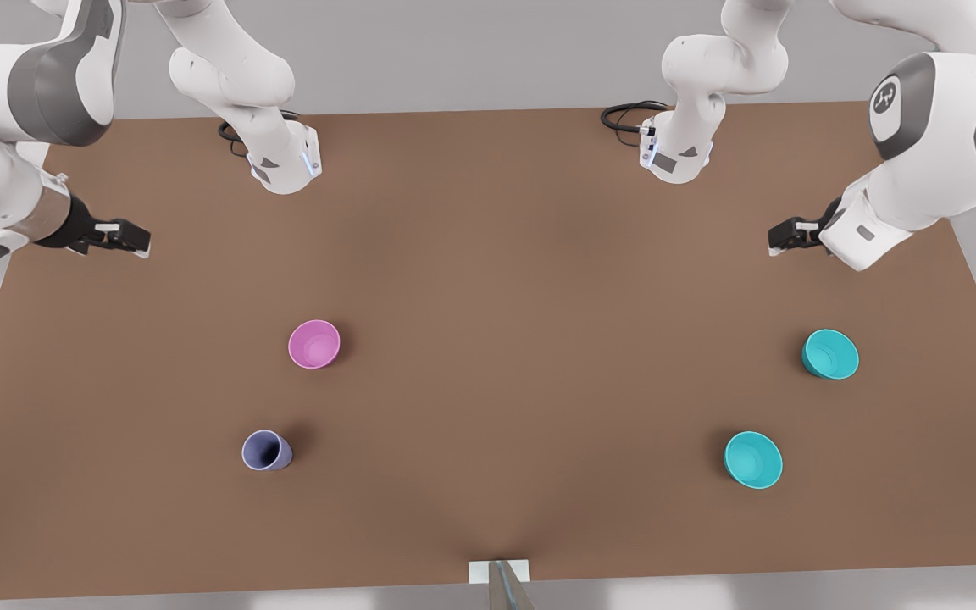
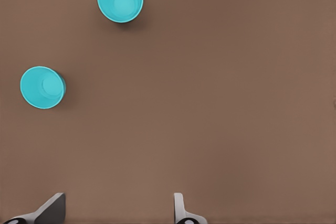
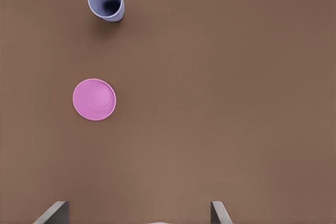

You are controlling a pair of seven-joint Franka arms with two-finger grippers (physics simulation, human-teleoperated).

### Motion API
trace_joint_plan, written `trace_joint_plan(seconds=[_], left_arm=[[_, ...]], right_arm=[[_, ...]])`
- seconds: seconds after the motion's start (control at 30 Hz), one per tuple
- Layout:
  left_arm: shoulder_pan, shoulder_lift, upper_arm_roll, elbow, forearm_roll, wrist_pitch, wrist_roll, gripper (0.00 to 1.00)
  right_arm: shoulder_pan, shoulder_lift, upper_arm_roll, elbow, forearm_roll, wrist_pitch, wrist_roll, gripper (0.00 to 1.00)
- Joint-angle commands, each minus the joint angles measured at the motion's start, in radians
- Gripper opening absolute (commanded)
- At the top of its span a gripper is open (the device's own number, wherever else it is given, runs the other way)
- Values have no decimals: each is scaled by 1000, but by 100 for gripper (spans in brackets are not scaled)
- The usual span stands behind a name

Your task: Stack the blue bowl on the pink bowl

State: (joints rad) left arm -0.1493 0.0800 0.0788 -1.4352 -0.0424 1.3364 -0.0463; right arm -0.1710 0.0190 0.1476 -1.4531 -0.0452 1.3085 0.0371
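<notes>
Front view first: the brown worktop (image 1: 488, 339) is seen from above, with both arms parked high at the far corners and nothing being touched. The left gripper (image 1: 784, 236) is found at the front view's right, since the two teal bowls are what's seen under it in its wrist view. Its fingers (image 2: 52, 207) are spread wide apart there, with bare worktop between them and nothing held. The right gripper (image 1: 134, 238) is at the front view's left, hanging above the side with the pink bowl (image 1: 313, 344) and the greyish-purple cup (image 1: 266, 450). Its fingers (image 3: 55, 211) are also seen wide open in the right wrist view, nothing gripped.

Two look-alike teal bowls are set on the front view's right: the blue bowl (image 1: 753, 459) nearer the front edge, and a second teal bowl (image 1: 830, 353) a bit farther back and closer to the side edge. Which one is meant can't really be settled, they're identical. All are upright, and well apart from each other. The pink bowl is well across the worktop from both teal ones, with the cup just in front of it.
</notes>
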Motion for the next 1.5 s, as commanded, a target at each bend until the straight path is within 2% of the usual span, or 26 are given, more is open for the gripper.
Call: trace_joint_plan(seconds=[0.0,0.07,0.1,0.17,0.23,0.3,0.4,0.5,0.57,0.77,1.07,1.27,1.3,1.33,1.37,1.47], left_arm=[[11,1,-1,-1,6,-3,-20,100],[11,0,2,-22,3,-13,-27,100],[11,-25,6,-24,1,-72,-33,100],[16,-11,13,-25,-34,-71,-32,100],[16,12,16,-25,-30,21,-20,100],[14,12,10,-19,-24,29,-20,100],[16,21,12,12,-19,30,-17,100],[16,35,12,9,-19,46,-17,100],[16,35,15,9,-17,46,-17,100],[14,29,13,12,12,44,-30,100],[16,24,27,9,27,29,-15,100],[16,29,25,9,27,12,-15,100],[16,30,25,10,27,12,-15,100],[16,32,25,9,27,13,-15,100],[16,33,25,9,27,15,-15,100],[16,33,25,9,27,15,-15,100]], right_arm=[[-42,-1,3,0,-1,17,-9,100],[-28,30,3,-26,-1,21,-9,100],[33,62,4,-94,19,60,1,100],[93,84,6,-259,70,328,78,100],[120,96,6,-371,100,500,141,100],[159,124,6,-432,110,675,214,100],[165,240,6,-440,111,839,242,100],[145,220,6,-595,143,1015,224,100],[114,202,6,-652,146,1029,210,100],[134,305,6,-639,226,1117,213,100],[127,321,6,-751,228,1108,201,100],[127,369,6,-744,228,1111,198,100],[130,369,6,-740,228,1104,198,94],[131,369,6,-739,228,1100,198,54],[131,374,6,-713,228,1054,199,29],[131,386,6,-698,228,1037,199,25]])
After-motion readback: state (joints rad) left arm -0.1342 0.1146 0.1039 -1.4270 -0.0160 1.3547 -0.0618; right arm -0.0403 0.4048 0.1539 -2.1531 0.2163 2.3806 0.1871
